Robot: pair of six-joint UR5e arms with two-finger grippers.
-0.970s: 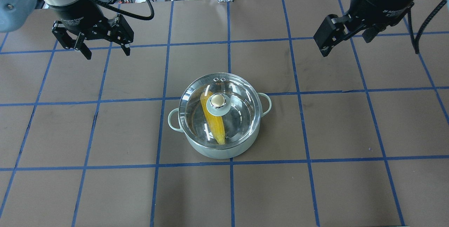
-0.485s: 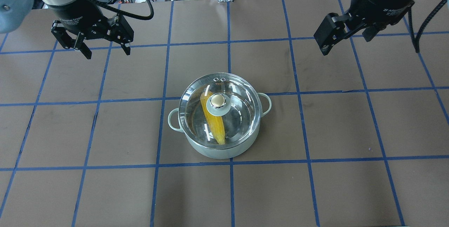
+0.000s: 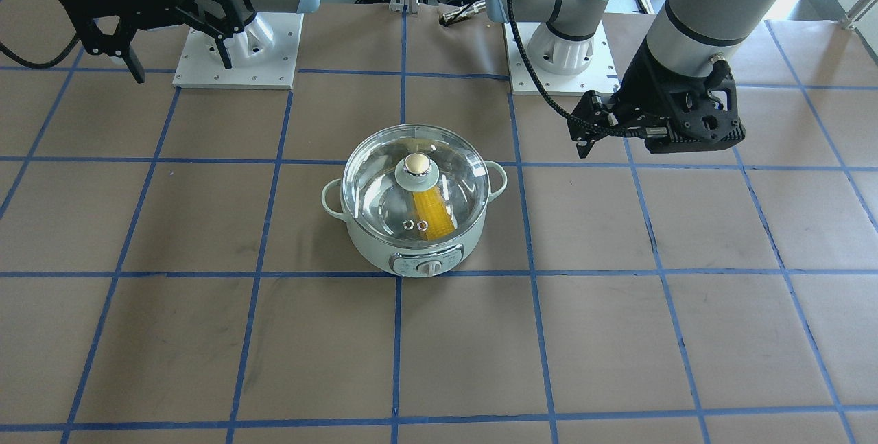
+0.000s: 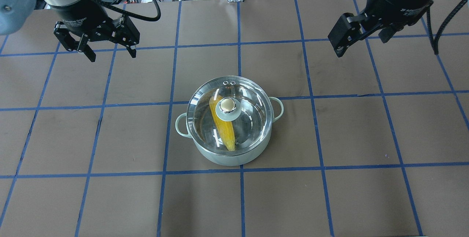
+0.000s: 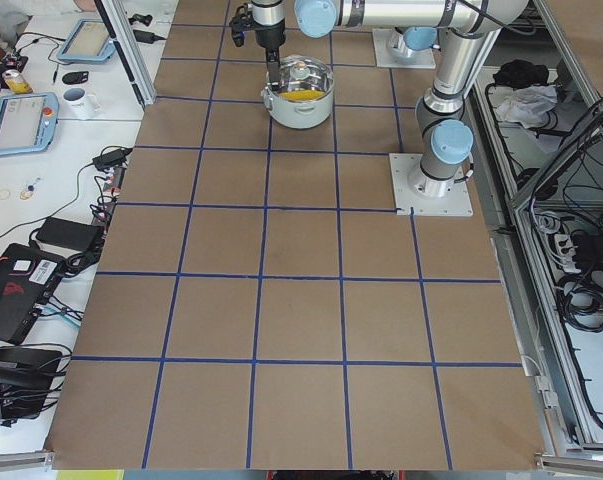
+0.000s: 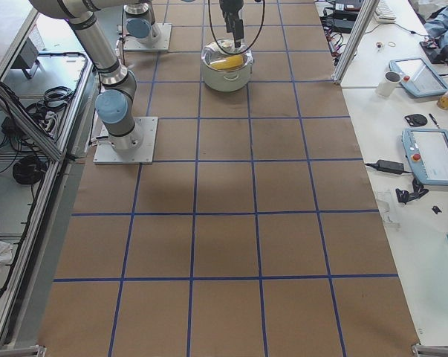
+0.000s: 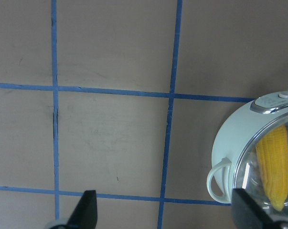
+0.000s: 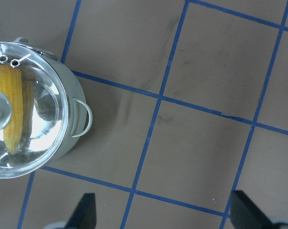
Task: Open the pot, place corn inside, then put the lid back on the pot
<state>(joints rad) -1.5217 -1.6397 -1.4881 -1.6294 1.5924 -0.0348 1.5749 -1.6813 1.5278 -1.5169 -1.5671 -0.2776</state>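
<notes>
The pot (image 4: 234,157) is sitting mid-table (image 4: 329,193) with the lid (image 4: 251,114) seated on it. The corn (image 4: 224,127) is lying inside, showing yellow through the glass. The left gripper (image 4: 112,56) and right gripper (image 3: 181,70) are hanging well apart from it — fingers spread wide, gripping nothing.

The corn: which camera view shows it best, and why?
The right wrist view: the corn shows close and nearly full length through the lid. Overhead and front views have the knob covering part of it; the left wrist view has it at the edge; side views show a yellow streak.
</notes>
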